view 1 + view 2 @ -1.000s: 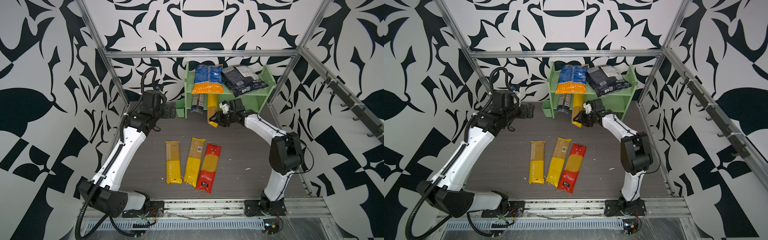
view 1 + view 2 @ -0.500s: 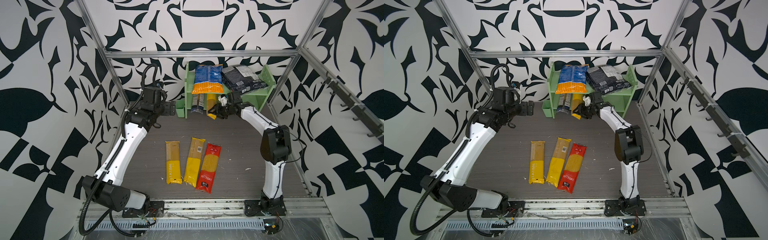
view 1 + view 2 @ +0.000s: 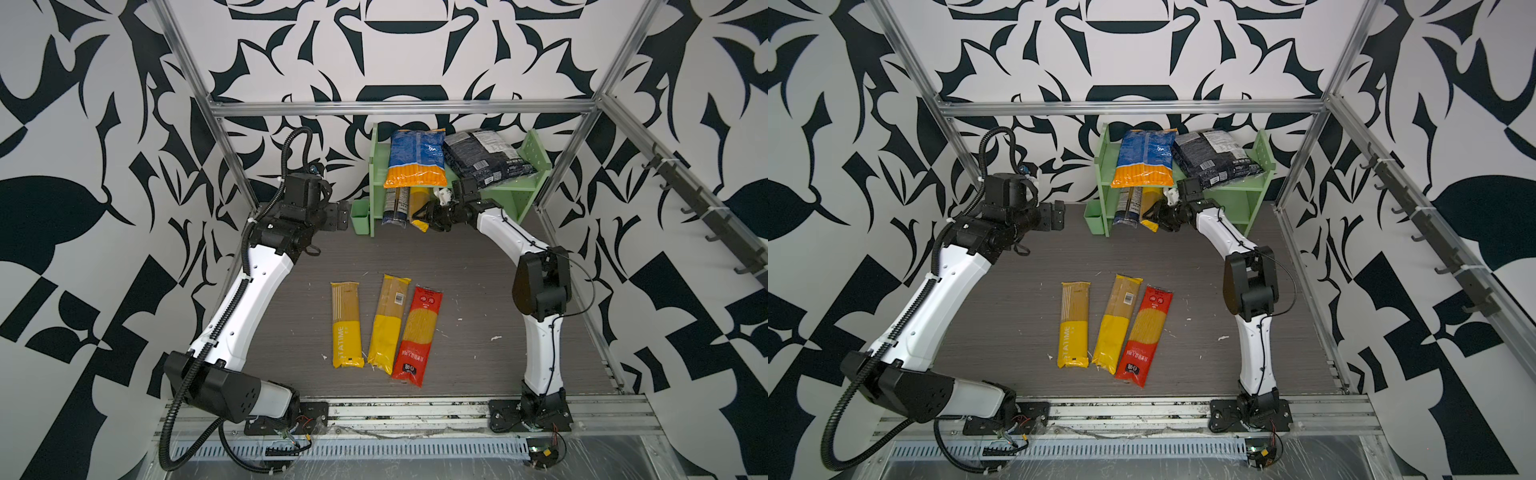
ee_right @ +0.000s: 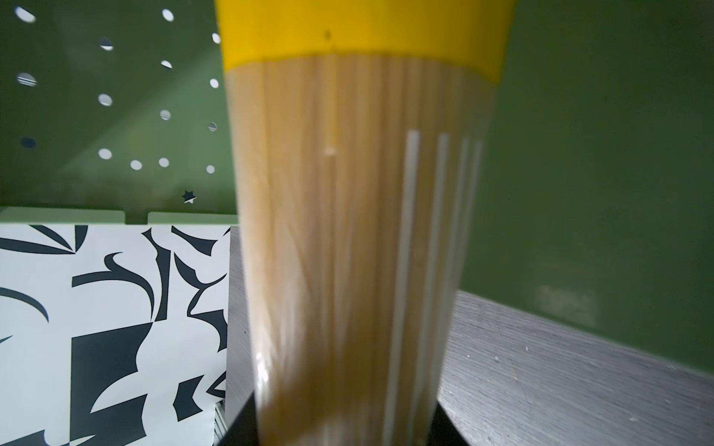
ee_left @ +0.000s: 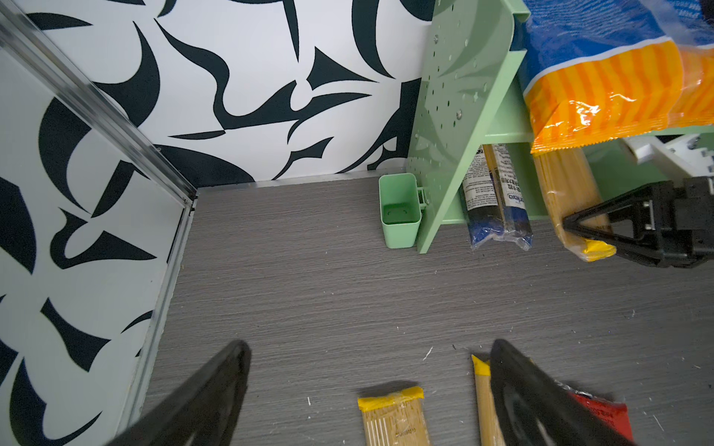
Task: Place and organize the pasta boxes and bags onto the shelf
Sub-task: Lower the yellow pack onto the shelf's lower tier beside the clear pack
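The light green shelf (image 3: pixel 536 158) stands at the back. A blue-and-orange bag (image 3: pixel 415 162) and a black bag (image 3: pixel 484 160) lie on its upper tier. A navy-clear spaghetti pack (image 3: pixel 395 205) lies in the lower tier. Beside it, my right gripper (image 3: pixel 426 216) is shut on the near end of a yellow spaghetti pack (image 3: pixel 417 199), which reaches into that tier and fills the right wrist view (image 4: pixel 347 231). Two yellow packs (image 3: pixel 347 324) (image 3: pixel 388 322) and a red pack (image 3: pixel 417 334) lie on the table. My left gripper (image 3: pixel 338 216) hangs open and holds nothing, left of the shelf.
A small green cup (image 3: pixel 359 216) hangs on the shelf's left side panel (image 5: pixel 456 96), close to my left gripper (image 5: pixel 369 347). Patterned walls and metal frame posts close in the back and sides. Crumbs dot the grey table (image 3: pixel 478 291).
My right gripper has moved toward the shelf, sliding the yellow pack deeper into the lower tier. The left arm has shifted slightly toward the back.
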You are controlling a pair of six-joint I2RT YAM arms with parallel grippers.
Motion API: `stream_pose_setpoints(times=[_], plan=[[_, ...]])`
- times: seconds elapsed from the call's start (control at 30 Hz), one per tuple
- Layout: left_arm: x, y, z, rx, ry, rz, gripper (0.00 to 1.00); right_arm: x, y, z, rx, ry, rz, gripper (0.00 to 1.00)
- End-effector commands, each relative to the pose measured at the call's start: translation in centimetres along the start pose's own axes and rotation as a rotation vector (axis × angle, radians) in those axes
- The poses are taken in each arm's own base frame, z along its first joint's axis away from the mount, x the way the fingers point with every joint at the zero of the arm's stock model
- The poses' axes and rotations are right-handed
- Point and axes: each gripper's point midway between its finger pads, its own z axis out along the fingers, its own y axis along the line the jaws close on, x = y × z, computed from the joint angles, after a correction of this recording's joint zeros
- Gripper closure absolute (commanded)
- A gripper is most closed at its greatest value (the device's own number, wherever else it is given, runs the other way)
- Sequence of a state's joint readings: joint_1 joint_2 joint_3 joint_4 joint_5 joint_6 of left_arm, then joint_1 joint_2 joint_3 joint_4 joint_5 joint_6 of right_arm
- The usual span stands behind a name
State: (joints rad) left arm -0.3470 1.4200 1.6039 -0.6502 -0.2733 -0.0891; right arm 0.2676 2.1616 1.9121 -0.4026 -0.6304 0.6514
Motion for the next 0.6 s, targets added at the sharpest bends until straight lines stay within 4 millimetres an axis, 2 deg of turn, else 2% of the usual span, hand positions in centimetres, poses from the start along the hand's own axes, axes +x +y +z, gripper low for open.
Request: stream_pose_setpoints(times=[0.0,0.07,0.13,0.57], plan=[[0.0,0.4,-0.4,-0.011,0.002,-0.012,0.01,-4.6,4.6,-4.7,-0.101,-0.166,-0.152,0.51],[0.2,0.4,-0.3,-0.009,0.004,-0.012,0.01,-4.3,4.2,-4.7,-0.086,-0.163,-0.142,0.48],[0.4,0.6,-0.4,-0.011,0.008,-0.013,0.01,-4.2,4.0,-4.8,-0.073,-0.167,-0.131,0.34],[1.8,1.3,-1.4,-0.003,0.02,-0.036,0.01,-2.4,2.5,-5.3,-0.021,-0.155,-0.074,0.33]])
